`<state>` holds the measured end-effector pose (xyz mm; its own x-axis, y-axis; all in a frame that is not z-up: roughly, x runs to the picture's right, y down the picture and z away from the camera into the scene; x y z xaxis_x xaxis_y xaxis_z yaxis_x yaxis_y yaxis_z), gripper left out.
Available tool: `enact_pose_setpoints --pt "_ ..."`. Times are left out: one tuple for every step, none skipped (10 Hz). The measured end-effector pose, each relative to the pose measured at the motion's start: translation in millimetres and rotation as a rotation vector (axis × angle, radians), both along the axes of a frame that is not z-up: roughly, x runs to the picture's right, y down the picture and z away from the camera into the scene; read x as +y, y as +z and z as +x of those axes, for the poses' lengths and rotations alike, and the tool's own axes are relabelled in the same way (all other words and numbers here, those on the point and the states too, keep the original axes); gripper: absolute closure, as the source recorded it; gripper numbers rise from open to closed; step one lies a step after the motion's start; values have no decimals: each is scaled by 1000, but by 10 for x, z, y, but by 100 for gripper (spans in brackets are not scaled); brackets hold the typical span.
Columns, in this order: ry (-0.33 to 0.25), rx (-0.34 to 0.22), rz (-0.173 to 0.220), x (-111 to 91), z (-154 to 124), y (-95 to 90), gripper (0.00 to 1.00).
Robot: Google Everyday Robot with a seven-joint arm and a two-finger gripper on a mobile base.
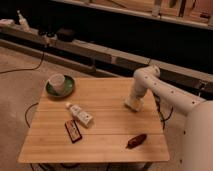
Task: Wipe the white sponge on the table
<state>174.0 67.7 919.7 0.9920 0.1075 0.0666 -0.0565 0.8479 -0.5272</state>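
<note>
Big square light-wood plank tabletop (pixel 100 145). White robot arm's claw (pixel 133 103) is down low near its right side; can't tell if it's wide or narrow. Small off-white soft sponge (pixel 131 106) seems held in the claw, above the wood. Wipe tip: press softly, slide flat, avoid small brown oblong thing (pixel 136 140).

Single high view, looking down and forward across the whole counter (pixel 110 131), middle distance, ledge (pixel 100 52) along the far side, arm (pixel 165 92) entering from the right edge, gripper (pixel 133 103) low at counter's right-centre.
</note>
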Motion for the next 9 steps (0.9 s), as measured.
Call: enact_pose_setpoints --pt "-23 -18 6 -60 -197 33 78" --pt "-43 -33 9 -89 -361 55 78" --pt "-71 -53 11 -104 -570 81 78" --pt "-101 -75 8 -81 -785 108 78" --pt "-132 -94 6 -56 -972 119 78" --pt "-166 -121 1 -2 -1184 117 78" --pt "-198 -152 -1 39 -1403 94 78" --pt "-227 -185 -4 101 -1597 55 78" --pt "-255 -227 -7 179 -1792 -18 78"
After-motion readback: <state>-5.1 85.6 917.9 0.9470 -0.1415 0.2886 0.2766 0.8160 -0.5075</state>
